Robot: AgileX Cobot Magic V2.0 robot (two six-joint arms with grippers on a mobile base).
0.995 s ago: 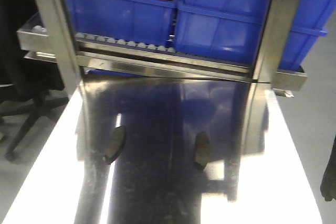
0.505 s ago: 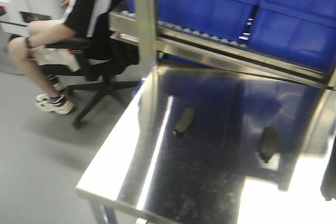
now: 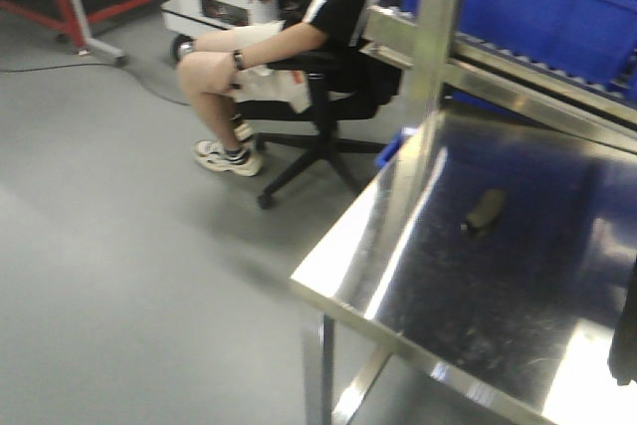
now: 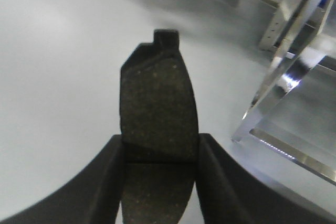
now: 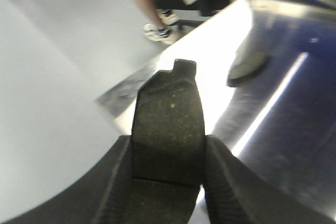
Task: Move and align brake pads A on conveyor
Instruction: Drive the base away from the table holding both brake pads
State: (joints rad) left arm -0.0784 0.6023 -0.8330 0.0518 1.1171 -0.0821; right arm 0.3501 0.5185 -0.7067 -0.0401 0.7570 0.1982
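The left claw (image 4: 160, 149) is squeezing shut on one brake pad, the left pad (image 4: 157, 98). The right claw (image 5: 168, 157) is squeezing shut on another one, the right pad (image 5: 168, 116). Each claw is pinching only the bottom end of its pad, and the long top part is sticking out with nothing under it. That is the first thing that could go wrong: a bump or a quick turn could make a pad tip sideways in the claw, and then it would be lying crooked when it gets put down. The left pad is hanging over the bare grey floor (image 4: 58, 61), not over the counter (image 3: 518, 296). If it is slipping even a little, it is going to drop a long way and maybe chip. The right pad is hanging near the corner of the shiny counter, so a drop there could bounce it off the edge. A loose pad (image 3: 485, 211) is lying on the counter by itself, waiting for its turn. The pictures are smeary, so I think the robot is moving, but I cannot be sure. A person (image 3: 299, 27) is sitting on a chair (image 3: 314, 111) near the counter, and the robot could be swinging too close to those legs. The conveyor is not showing in any view, so I cannot tell how far the pads are from it. A longer trip is giving the pads more time to wiggle loose.
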